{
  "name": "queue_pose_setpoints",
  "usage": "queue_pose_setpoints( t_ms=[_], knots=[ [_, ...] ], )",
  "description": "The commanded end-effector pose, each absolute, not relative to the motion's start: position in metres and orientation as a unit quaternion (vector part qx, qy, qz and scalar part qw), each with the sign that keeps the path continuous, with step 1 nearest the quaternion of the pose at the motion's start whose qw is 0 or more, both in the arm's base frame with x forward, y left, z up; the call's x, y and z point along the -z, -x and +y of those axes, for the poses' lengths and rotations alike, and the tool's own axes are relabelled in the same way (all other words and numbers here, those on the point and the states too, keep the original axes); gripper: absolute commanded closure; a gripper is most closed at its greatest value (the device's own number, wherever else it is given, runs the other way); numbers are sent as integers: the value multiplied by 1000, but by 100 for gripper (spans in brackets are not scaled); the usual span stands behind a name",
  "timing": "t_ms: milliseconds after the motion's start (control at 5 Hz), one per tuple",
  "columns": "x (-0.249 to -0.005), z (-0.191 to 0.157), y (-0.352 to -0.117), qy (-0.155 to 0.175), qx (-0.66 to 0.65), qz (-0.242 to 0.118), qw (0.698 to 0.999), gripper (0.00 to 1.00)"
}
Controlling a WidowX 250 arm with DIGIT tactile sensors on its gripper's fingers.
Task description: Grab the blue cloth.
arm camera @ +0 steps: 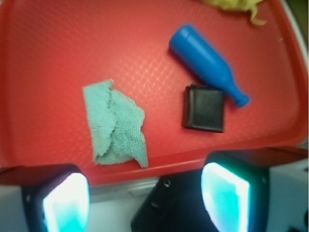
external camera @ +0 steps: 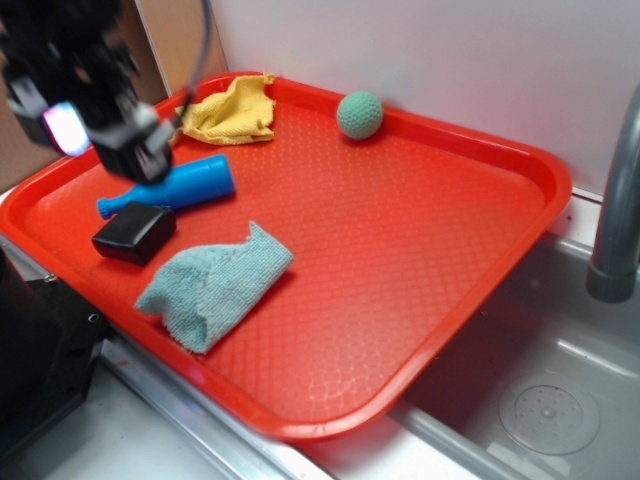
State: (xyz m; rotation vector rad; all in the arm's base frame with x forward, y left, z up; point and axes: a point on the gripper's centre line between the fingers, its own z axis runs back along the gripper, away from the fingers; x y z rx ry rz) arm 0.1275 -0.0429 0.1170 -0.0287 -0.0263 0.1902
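- Exterior view only: green ball at far edge of red tray, sink and grey faucet on the right, white wall behind.
- Wrist view only: both fingers with glowing teal pads, wide apart, nothing between them; gripper open and empty.
- Gripper in exterior view blurred, up over tray's far-left corner, above the blue bottle.
- Blue cloth lies flat-ish, crumpled, on near-left part of tray, just right of black box, not touching gripper.
- Cloth long axis runs near-left to far-right in exterior view; a pointed corner aims far-right.
- Wrist view: cloth left of box and bottle.
- Yellow cloth at far-left corner; cut off by the top edge in wrist view.
- Faucet top cropped; wrist view blurry.
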Motion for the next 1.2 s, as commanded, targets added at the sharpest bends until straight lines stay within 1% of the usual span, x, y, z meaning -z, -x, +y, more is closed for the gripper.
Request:
queue_pose_setpoints(
  t_ms=[0,200,400,600,800,1000],
  knots=[
    [-57,-57,-147,11,-62,-4,998,0],
    [-33,-65,-148,1,-49,6,999,0],
    [-18,-72,-152,-3,-29,11,1000,0],
    [-12,-76,-150,-7,-29,12,999,94],
    [-14,-77,-145,-7,-38,9,999,100],
    [-19,-70,-150,-4,-41,15,999,100]
  ],
)
